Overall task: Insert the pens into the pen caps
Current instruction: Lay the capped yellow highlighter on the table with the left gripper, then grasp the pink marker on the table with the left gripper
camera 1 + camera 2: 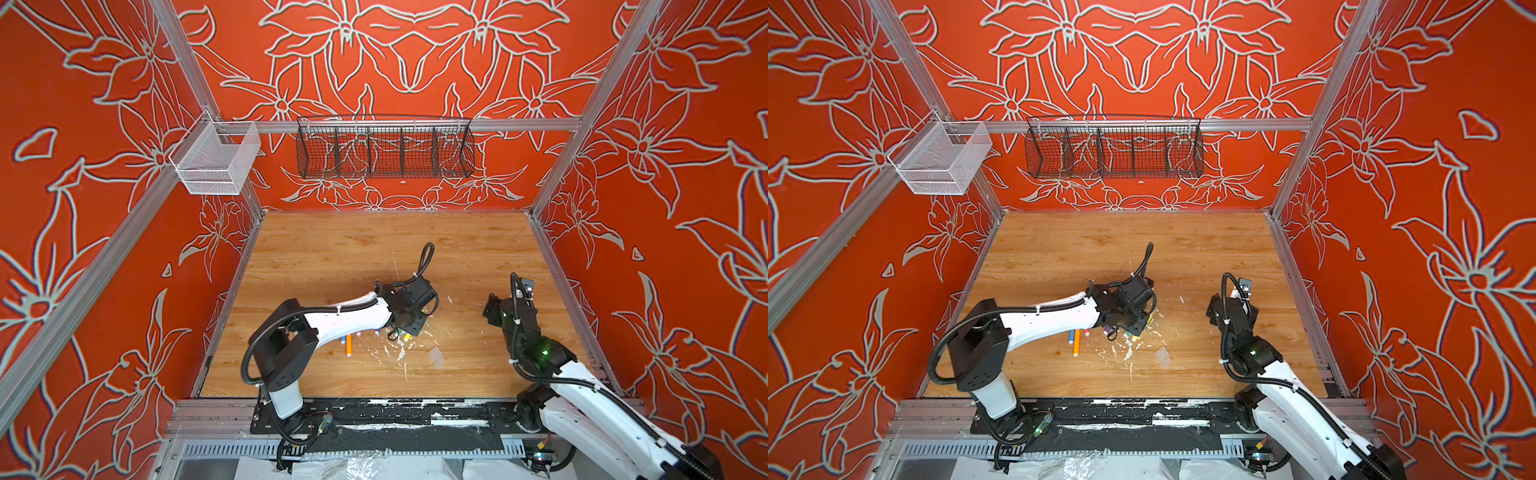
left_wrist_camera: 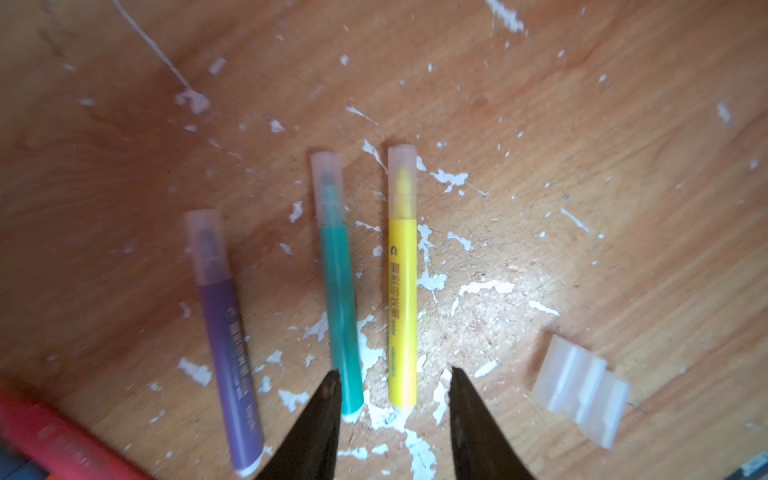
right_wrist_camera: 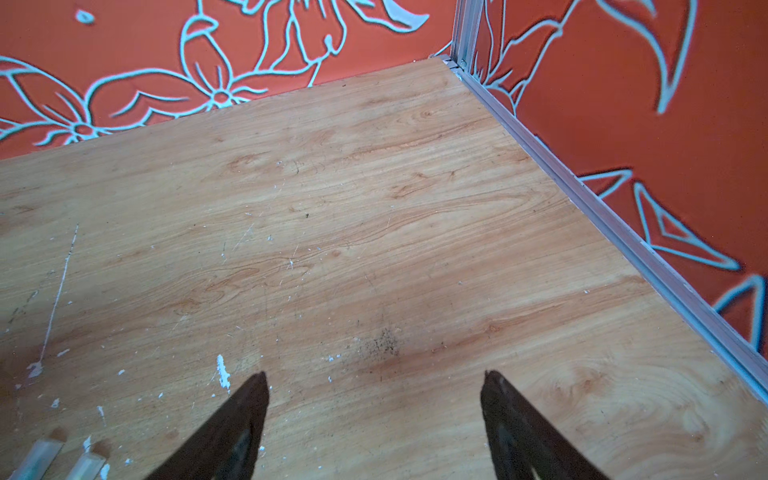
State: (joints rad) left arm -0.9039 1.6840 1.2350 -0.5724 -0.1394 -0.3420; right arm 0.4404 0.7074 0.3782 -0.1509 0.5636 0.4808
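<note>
Gently | lift left claw (image 2: pixel 392 370), tips parted and pinching nothing, straight up from slim yellow marker pen (image 2: pixel 402 299) lying capped toward front edge of wooden surface (image 2: pixel 582 166) | avoid rolling it into green marker pen (image 2: pixel 343 311) | leave right claw (image 3: pixel 375 373) spread, empty, well apart.

Between the black fingers of the left gripper (image 2: pixel 392 371), the yellow pen (image 2: pixel 402 307) is showing a yellow barrel with printed lettering. Just beside that claw, the green pen (image 2: pixel 340 291) is showing teal and the purple pen (image 2: pixel 226 353) violet; all three are wearing frosted pen caps (image 2: pixel 402 178). The table (image 2: pixel 582 124) is displaying wood grain flecked white.
</note>
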